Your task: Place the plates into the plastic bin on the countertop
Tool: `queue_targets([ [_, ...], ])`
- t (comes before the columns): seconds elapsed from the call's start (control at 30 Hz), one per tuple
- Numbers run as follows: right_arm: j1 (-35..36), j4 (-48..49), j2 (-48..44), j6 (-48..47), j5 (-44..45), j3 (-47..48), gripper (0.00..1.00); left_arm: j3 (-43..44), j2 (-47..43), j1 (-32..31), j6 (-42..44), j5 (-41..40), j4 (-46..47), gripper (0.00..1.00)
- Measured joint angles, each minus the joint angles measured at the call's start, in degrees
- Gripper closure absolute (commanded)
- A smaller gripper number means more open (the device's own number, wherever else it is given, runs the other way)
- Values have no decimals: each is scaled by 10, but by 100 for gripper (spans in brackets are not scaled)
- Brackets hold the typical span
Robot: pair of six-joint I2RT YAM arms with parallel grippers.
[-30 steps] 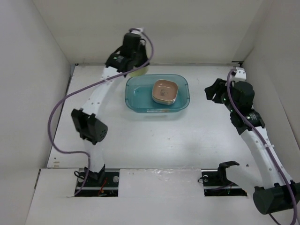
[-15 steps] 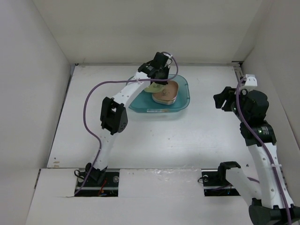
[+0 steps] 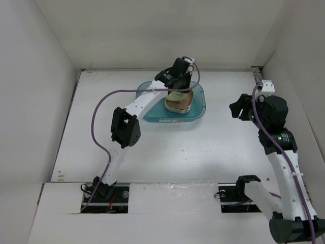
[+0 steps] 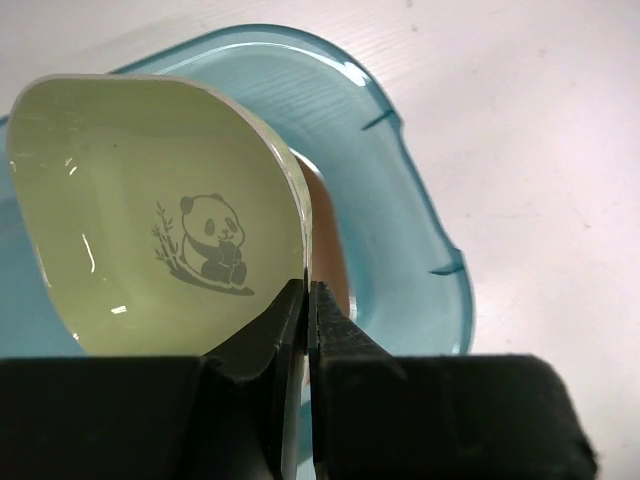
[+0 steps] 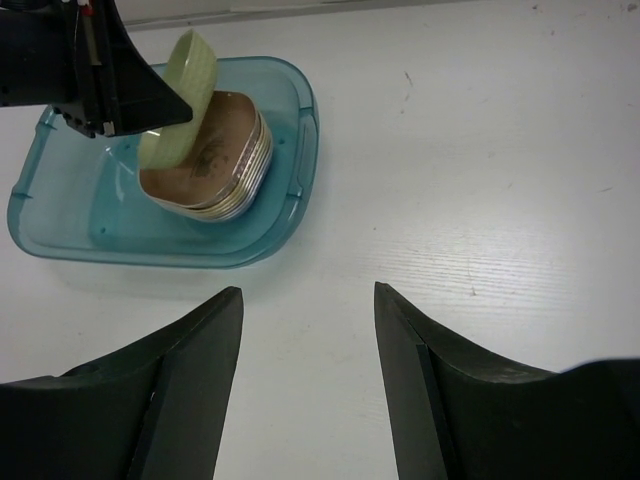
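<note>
Clamping a pale green rounded-square panda plate (image 4: 150,210) by its rim, left gripper (image 4: 308,300) tilts it above stacked plates (image 5: 215,170) in the translucent teal plastic bin (image 5: 292,200) by the countertop (image 5: 500,150)'s far edge; right gripper (image 5: 308,292) gapes empty.

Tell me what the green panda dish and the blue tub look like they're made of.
Green panda dish: glazed ceramic or melamine, I can't tell which. It is opaque and glossy, with small bright highlights and a crisp printed panda.
Blue tub: most likely plastic, translucent teal and smooth. Light passes through its thin wall, and the rim carries what look like moulded ribs.
</note>
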Motion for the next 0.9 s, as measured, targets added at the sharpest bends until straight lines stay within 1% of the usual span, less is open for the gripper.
queue_targets([
  [0.1,0,0,0,0,-2,0,39,0,-5,-10,-13,1,1,99],
  [0.13,0,0,0,0,-2,0,39,0,-7,-13,-16,1,1,90],
  [0.17,0,0,0,0,-2,0,39,-1,-8,-15,-19,1,2,79],
  [0.2,0,0,0,0,-2,0,35,-3,-9,-16,-22,1,4,60],
  [0.23,0,0,0,0,-2,0,30,-8,-12,-17,-24,-1,5,1],
  [0.27,0,0,0,-2,-2,0,24,-16,-18,-21,-26,-6,6,0],
  [0.3,0,0,0,-3,-2,0,0,-25,-24,-22,-30,-13,7,0],
  [0.47,0,-16,-1,-17,8,8,0,-66,-89,-35,-44,-39,3,0],
  [0.57,9,-48,-15,-29,42,31,0,-93,-161,-42,-61,-88,-3,0],
  [0.63,33,-65,-39,-37,74,47,0,-140,-239,-45,-75,-130,0,0],
  [0.7,64,-83,-67,-45,102,67,0,-206,-334,-44,-89,-177,1,0],
  [0.77,85,-103,-89,-53,124,88,0,-291,-446,-44,-102,-227,15,0],
  [0.9,102,-146,-124,-75,155,141,0,-436,-656,-40,-119,-308,12,0],
])
